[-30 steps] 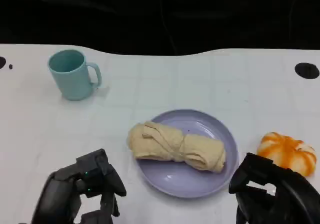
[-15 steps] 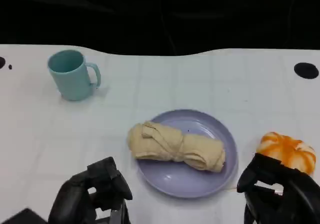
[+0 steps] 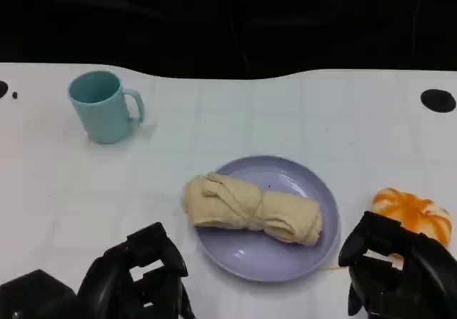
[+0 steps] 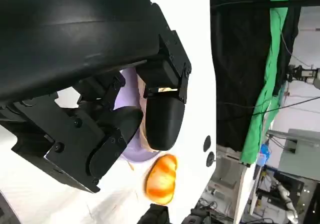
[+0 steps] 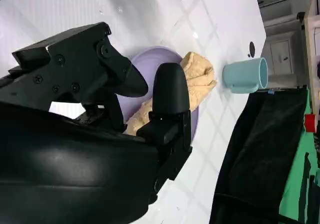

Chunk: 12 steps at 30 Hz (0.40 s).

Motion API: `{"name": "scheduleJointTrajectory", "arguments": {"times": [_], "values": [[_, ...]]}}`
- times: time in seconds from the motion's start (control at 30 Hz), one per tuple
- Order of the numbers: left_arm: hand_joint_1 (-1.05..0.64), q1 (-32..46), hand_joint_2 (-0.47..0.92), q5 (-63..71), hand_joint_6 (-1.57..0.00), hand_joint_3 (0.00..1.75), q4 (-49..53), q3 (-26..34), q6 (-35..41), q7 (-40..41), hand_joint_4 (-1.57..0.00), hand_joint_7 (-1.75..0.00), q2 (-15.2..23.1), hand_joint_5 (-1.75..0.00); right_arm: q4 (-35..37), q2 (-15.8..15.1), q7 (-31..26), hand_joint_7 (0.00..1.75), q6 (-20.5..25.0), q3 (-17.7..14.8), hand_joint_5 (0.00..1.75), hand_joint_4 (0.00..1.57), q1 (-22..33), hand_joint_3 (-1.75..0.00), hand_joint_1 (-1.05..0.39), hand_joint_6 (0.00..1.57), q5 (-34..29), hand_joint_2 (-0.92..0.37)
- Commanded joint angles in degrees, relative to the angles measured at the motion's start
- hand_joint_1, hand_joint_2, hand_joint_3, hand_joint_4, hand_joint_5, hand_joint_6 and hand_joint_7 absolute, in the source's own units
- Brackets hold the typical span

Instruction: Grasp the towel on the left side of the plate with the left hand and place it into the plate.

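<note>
Towel point(image 3: 251, 211) on plate point(image 3: 285, 262), mug point(image 3: 104, 106) and pumpkin point(image 3: 412, 214) aside; left hand point(image 3: 139, 280) empty, fingers closed

Item count on the white table point(image 3: 300, 105): one lavender plate point(image 3: 250, 258); one rolled beige towel point(image 3: 250, 208); one teal mug point(image 3: 103, 106), at 10 o'clock from the plate; one orange pumpkin point(image 3: 414, 212), at 3 o'clock.

Both hands sit low and apart: the left hand point(image 3: 139, 276) and right hand point(image 3: 389, 269) curl loosely, holding nothing.
</note>
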Motion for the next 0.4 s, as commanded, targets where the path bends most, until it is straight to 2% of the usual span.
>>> {"name": "scheduleJointTrajectory", "arguments": {"times": [0.03, 0.4], "values": [[-0.07, 0.1, 0.39, 0.2, -0.78, 1.48, -0.2, 0.5, 0.3, -0.2, -0.9, -1.66, 0.2, -1.75, 0.1, -0.4, 0.0, 1.68, -0.4, -0.3, 1.75, 0.76, 0.0, -1.2, -0.04, 0.57, -0.1, -0.59], [-0.1, 0.8, 0.37, -0.3, -0.78, 1.48, -1.9, 1.4, 1.0, -0.3, -0.89, -1.66, 0.6, -1.75, -1.7, -0.6, -0.2, 1.66, 0.5, 0.1, 1.75, 0.77, 0.5, -1.21, -0.1, 0.6, -0.3, -0.56]]}}
